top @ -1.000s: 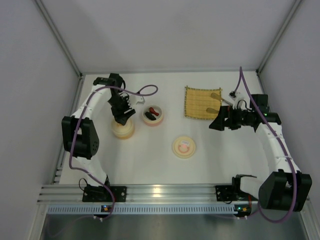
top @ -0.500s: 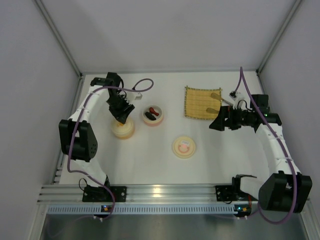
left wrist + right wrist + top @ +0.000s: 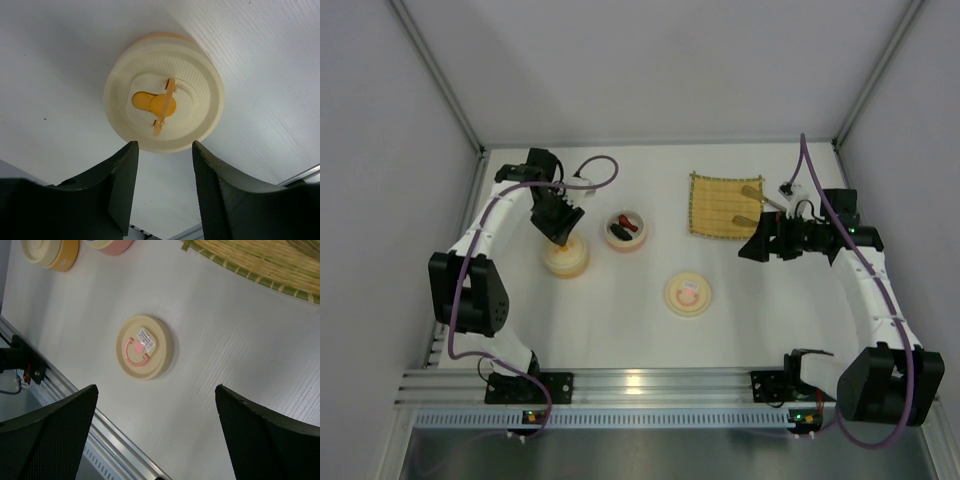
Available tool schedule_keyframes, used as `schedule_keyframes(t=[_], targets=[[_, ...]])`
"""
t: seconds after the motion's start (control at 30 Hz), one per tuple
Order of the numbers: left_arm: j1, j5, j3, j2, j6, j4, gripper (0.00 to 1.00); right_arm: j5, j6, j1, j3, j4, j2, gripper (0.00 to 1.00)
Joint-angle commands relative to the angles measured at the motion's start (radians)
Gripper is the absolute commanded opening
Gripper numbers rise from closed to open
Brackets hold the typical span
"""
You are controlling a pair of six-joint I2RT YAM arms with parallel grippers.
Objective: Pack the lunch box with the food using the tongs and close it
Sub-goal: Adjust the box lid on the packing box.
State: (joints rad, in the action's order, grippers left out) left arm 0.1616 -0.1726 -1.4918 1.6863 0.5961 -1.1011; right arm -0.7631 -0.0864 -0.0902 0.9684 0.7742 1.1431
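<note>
Food (image 3: 628,227) in the open pink bowl (image 3: 642,238), both grippers empty.
Left of the bowl, the left gripper (image 3: 164,147) hangs over a cream-lidded orange container (image 3: 164,92), jaws partly apart and clear of it. Right of the bowl, beyond the bamboo mat (image 3: 720,205), the right gripper (image 3: 156,389) holds its jaws wide. A pink-marked lid (image 3: 145,346) lies near-right of the bowl.

Round cream lidded container (image 3: 164,92) with orange latch (image 3: 154,104) sits on white surface (image 3: 55,60). Dark fingers (image 3: 122,180) stand apart just short of it, not touching.
</note>
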Motion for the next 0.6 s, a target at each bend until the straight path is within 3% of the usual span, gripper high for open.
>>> schedule_keyframes(t=[0.0,0.2,0.57], targets=[[-0.004,0.015,0.004,-0.01,-0.019,0.05,0.52,-0.01,-0.018,-0.014,0.0,-0.027,-0.029,0.99],[-0.004,-0.004,0.008,0.006,-0.004,0.078,0.52,-0.012,-0.016,-0.014,0.001,-0.029,-0.022,0.99],[0.003,-0.004,0.036,0.053,-0.033,0.093,0.42,-0.007,-0.015,-0.014,0.0,-0.032,-0.019,0.99]])
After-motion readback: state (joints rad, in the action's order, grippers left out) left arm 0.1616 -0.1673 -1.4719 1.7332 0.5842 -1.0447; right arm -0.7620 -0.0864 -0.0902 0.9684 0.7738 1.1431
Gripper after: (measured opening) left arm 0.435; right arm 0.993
